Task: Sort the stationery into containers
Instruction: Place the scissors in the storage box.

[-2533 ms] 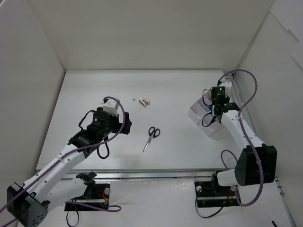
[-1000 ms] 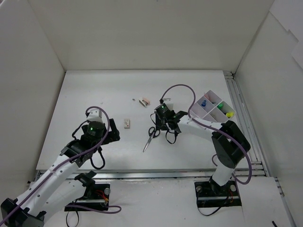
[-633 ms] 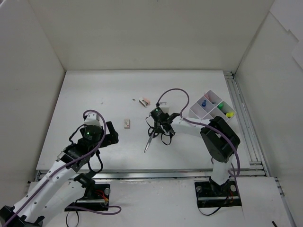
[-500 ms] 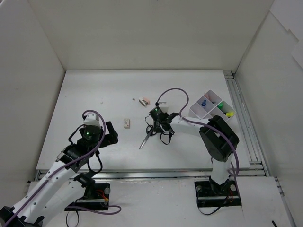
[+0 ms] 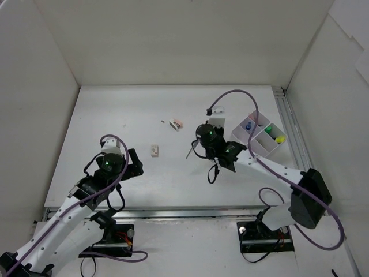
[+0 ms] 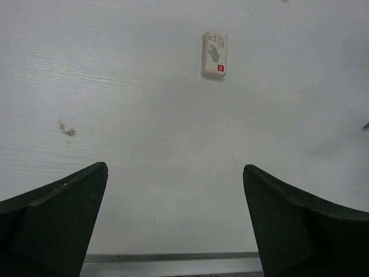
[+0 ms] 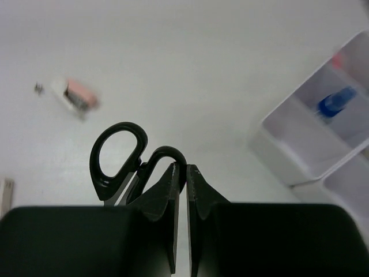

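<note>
My right gripper [image 5: 200,143] [image 7: 180,169] is shut on one handle loop of the black-handled scissors [image 7: 118,160], which are lifted off the table. Their blade [image 5: 190,153] hangs down to the left of the gripper in the top view. The white divided tray [image 5: 258,142] [image 7: 305,151] stands to the right, holding a blue-capped glue bottle [image 5: 248,125] [image 7: 337,99] and green [image 5: 268,127] and yellow [image 5: 279,139] highlighters. A small box of staples lies ahead of my open, empty left gripper [image 5: 135,164] [image 6: 174,173].
A pink and white stapler [image 5: 177,124] [image 7: 78,95] lies at the back middle with a tiny dark bit [image 5: 164,122] beside it. White walls enclose the table on three sides. A metal rail [image 6: 173,264] runs along the near edge.
My right gripper closed on the scissors' handle, lifted them and carried them right and back, toward the tray. The left arm drew back slightly, then held still.
</note>
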You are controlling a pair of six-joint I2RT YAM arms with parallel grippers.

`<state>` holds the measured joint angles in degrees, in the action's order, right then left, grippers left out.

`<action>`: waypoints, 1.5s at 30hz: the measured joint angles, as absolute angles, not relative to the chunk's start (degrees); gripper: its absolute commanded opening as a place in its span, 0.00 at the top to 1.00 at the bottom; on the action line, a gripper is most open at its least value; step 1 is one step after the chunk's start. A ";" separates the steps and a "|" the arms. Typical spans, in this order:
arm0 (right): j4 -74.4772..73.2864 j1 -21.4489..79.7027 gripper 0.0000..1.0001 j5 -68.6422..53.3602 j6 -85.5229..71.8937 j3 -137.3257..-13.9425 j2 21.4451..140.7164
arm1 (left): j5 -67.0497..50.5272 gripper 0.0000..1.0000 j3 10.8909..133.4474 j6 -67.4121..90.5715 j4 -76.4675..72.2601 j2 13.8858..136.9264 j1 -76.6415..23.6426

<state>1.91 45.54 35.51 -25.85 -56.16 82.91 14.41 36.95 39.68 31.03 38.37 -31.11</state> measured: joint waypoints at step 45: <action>49.30 24.36 1.00 65.76 27.51 -51.75 96.88 | 17.02 0.00 39.22 42.30 30.72 44.77 -31.11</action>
<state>49.30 24.36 65.76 27.51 -51.75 96.88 17.02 39.22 42.30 30.72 44.77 -31.11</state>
